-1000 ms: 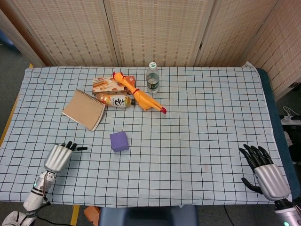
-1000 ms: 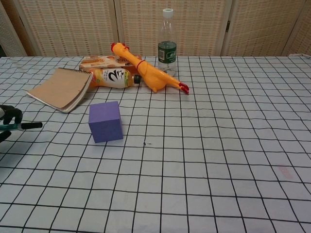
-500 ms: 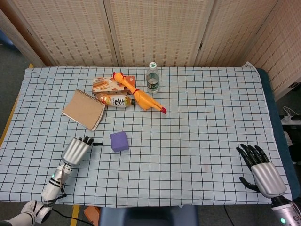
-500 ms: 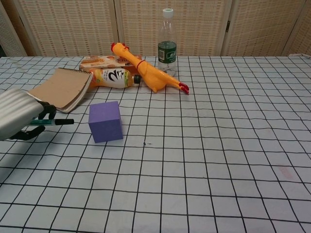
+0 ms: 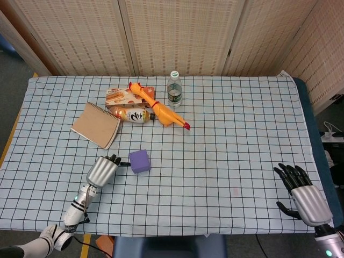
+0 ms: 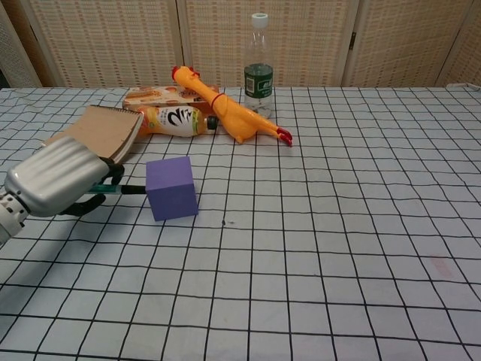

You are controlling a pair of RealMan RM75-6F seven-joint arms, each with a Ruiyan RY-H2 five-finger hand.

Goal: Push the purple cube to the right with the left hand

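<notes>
Against the purple cube's left face (touching) press tip of left-hand marker

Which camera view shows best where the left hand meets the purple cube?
The chest view: the marker held in the left hand reaches the purple cube on its left face. The head view shows both smaller from above, so the contact is harder to judge.

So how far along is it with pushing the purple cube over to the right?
Done: the left hand has reached the purple cube, the marker it holds touching its left face. In hand: the push has just started, and the cube sits slightly further right than a second ago. Left: most of the travel across the checked cloth. The right hand rests idle.
</notes>
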